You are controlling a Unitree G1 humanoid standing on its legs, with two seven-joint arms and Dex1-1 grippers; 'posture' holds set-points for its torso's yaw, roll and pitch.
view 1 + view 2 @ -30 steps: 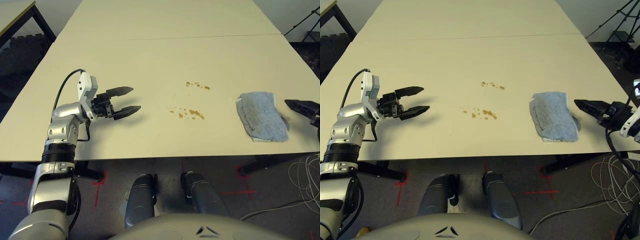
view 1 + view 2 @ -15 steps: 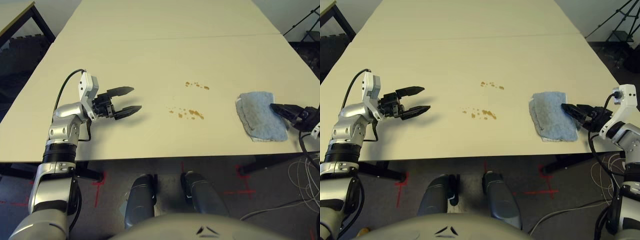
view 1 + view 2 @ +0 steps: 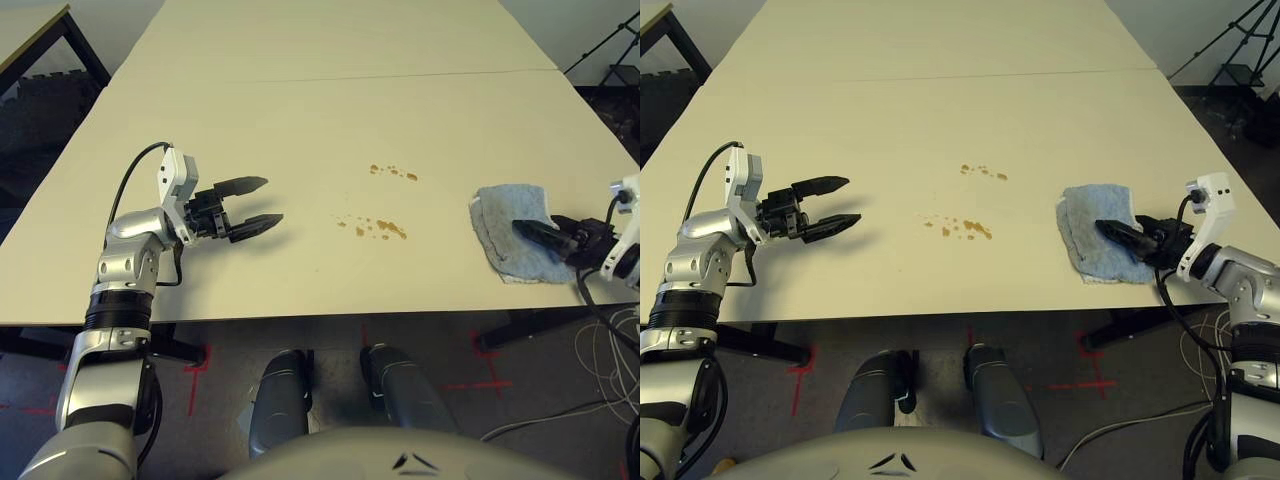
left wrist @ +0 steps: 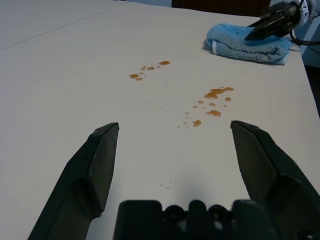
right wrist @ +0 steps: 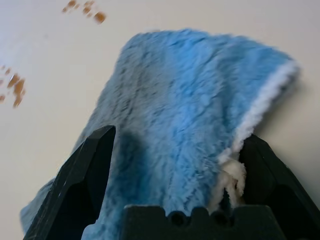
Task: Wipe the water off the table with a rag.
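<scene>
- Left of frame: the left hand (image 3: 255, 204) hovers just above the desk (image 3: 300, 110), fingers spread wide, holding nothing.
- Centre: the water (image 3: 381, 228) sits unwiped in two small amber clusters.
- Right of frame: the right hand (image 3: 1110, 232) lies over the rag (image 3: 1095, 244), fingers wide to either side of it, not yet closed. The pickup appears under way; next it must pinch the cloth.

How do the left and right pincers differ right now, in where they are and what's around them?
The left pincer hangs over bare table, left of the water; the right pincer reaches in over the rag at the table's right side.
The left pincer has nothing between its fingers; the right pincer's fingers straddle the rag.
The two pincers point toward each other across the spill.
Both are open.
</scene>
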